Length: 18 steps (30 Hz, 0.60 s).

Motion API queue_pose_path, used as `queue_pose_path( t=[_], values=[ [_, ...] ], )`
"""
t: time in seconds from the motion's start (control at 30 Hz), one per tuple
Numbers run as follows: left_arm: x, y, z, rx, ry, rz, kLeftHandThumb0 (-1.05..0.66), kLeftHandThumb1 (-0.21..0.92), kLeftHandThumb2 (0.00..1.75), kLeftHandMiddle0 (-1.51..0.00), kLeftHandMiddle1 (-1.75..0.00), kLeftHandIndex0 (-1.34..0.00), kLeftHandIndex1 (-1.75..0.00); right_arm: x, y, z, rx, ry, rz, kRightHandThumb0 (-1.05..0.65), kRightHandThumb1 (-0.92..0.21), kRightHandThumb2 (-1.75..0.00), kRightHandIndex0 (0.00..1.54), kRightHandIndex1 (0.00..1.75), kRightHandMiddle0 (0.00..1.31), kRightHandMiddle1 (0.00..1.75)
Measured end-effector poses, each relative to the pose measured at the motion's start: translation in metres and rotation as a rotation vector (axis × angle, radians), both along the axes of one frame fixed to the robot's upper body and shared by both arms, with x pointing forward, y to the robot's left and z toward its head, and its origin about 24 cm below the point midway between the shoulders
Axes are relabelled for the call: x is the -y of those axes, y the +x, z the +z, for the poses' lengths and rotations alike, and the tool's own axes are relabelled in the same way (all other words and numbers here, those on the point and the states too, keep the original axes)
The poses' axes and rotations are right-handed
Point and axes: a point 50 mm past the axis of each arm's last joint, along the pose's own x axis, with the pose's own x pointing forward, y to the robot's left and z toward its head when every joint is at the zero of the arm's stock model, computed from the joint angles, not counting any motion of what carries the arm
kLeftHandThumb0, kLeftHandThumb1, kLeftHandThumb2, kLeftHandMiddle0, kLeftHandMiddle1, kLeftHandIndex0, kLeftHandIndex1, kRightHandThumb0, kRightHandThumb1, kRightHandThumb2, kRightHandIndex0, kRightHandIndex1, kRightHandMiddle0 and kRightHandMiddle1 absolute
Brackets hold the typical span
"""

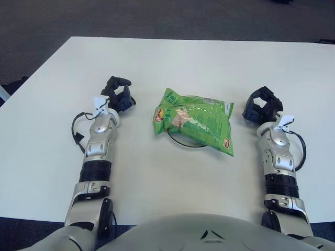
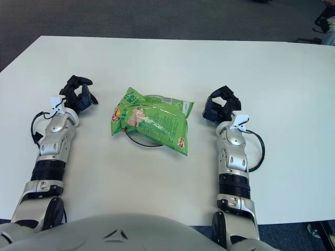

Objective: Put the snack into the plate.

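- the green snack bag (image 1: pixel 192 122) already lies across the plate (image 1: pixel 184 143), mid tabletop (image 1: pixel 172 63).
- it looks light, crinkly and slippery; best pinched at a sealed edge.
- left hand (image 1: pixel 119 94) and right hand (image 1: pixel 263 105) flank it, fingers curled, holding nothing.

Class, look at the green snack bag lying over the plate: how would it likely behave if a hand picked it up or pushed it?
The green snack bag looks puffed and creased, so it is probably light and would crumple rather than stay stiff. Its glossy film may slip between fingers. Lying flat over the plate, it seems unlikely to roll; pushed, it would probably slide.
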Motion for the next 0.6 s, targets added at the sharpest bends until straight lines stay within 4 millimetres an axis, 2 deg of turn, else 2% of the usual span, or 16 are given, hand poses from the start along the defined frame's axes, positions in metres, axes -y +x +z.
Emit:
queue_pose_path(
  t=[0.4, 0.6],
  values=[
    [0.01, -0.002, -0.005, -0.004, 0.028, -0.012, -0.48, 0.34, 1.3, -1.33, -1.75, -0.6, -1.75, 0.002, -0.001, 0.0, -0.003, -0.005, -0.006, -0.52, -0.23, -1.42, 1.31, 1.75, 0.69, 1.75],
    [0.02, -0.003, -0.006, 0.044, 0.042, -0.041, -0.48, 0.31, 1.33, -1.37, -1.75, -0.62, -1.75, 0.003, -0.002, -0.001, -0.008, -0.014, -0.012, -0.51, -0.24, -1.42, 1.3, 1.75, 0.68, 1.75]
  ],
)
